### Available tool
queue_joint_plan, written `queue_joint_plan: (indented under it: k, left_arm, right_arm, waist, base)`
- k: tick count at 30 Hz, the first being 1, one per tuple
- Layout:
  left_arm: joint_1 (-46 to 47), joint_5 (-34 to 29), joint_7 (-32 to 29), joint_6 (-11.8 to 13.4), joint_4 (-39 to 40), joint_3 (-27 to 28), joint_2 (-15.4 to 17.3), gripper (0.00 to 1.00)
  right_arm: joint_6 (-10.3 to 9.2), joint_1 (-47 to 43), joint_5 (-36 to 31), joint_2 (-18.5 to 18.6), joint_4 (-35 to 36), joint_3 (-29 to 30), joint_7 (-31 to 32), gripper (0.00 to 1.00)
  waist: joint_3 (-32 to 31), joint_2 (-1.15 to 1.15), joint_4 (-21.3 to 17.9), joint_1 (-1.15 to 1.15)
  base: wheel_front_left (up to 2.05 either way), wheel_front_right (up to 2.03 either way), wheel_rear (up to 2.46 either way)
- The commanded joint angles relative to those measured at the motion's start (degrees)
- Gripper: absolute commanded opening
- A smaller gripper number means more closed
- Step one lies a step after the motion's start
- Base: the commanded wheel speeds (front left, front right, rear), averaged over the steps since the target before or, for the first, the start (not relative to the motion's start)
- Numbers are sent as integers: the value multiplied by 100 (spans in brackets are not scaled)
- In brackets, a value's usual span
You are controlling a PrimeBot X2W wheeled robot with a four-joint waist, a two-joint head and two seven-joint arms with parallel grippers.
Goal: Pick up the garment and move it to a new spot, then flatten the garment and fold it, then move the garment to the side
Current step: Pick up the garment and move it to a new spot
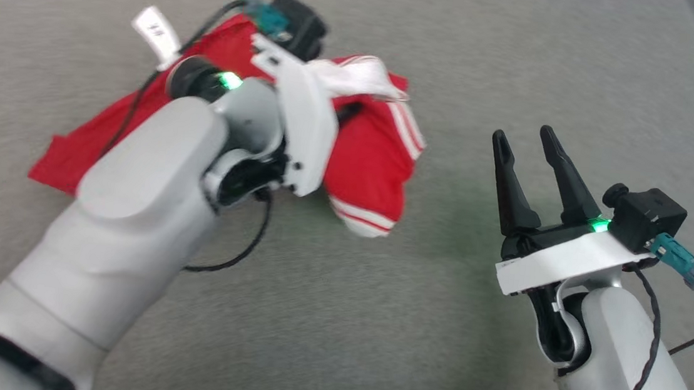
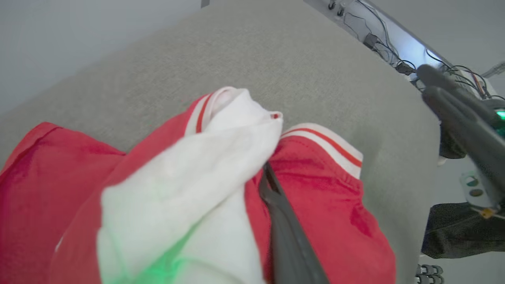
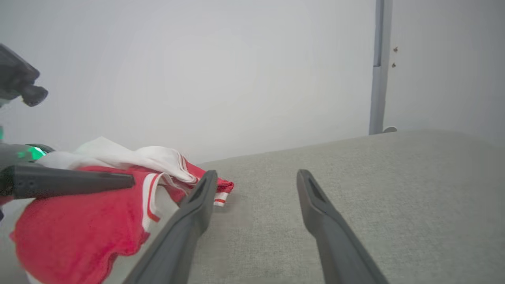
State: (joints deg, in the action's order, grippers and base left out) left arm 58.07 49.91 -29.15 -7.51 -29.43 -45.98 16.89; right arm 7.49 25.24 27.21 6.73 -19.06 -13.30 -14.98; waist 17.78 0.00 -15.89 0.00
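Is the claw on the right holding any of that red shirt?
No, the right gripper stands open over the grey surface, apart from the garment.

Grey woven fabric surface (image 1: 373, 323), flat and plain. Red-and-white garment (image 1: 375, 160) hangs crumpled above it in the left gripper, near the surface's far edge.

Bright diffuse light, faint soft shadows, green glow tinting the garment (image 2: 165, 252), mild blur, wide-angle edge bending

Right of the garment (image 1: 368, 172) the grey table (image 1: 373, 323) lies bare, open room for my right hand (image 1: 523, 134); my left hand (image 1: 345, 112) blocks the garment's near side.
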Motion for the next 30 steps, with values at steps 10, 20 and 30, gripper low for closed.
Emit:
queue_joint_plan:
  k: [10, 20, 30]
  left_arm:
    - [408, -46, 62, 7, -1059, -909, -197, 0]
    - [188, 277, -807, 9, -2018, -2140, 91, 0]
    - [486, 536, -616, 16, -1946, -2677, 361, 100]
  right_arm:
    - [1, -64, 193, -310, 25, 81, -26, 100]
    - [1, -102, 412, -383, 112, 71, -26, 100]
    - [1, -118, 417, -378, 67, 35, -26, 100]
  waist:
    - [582, 0, -1372, 0]
    - [765, 0, -1724, 0]
    - [685, 0, -1590, 0]
  base:
    - [0, 0, 0]
    - [0, 0, 0]
    - [0, 0, 0]
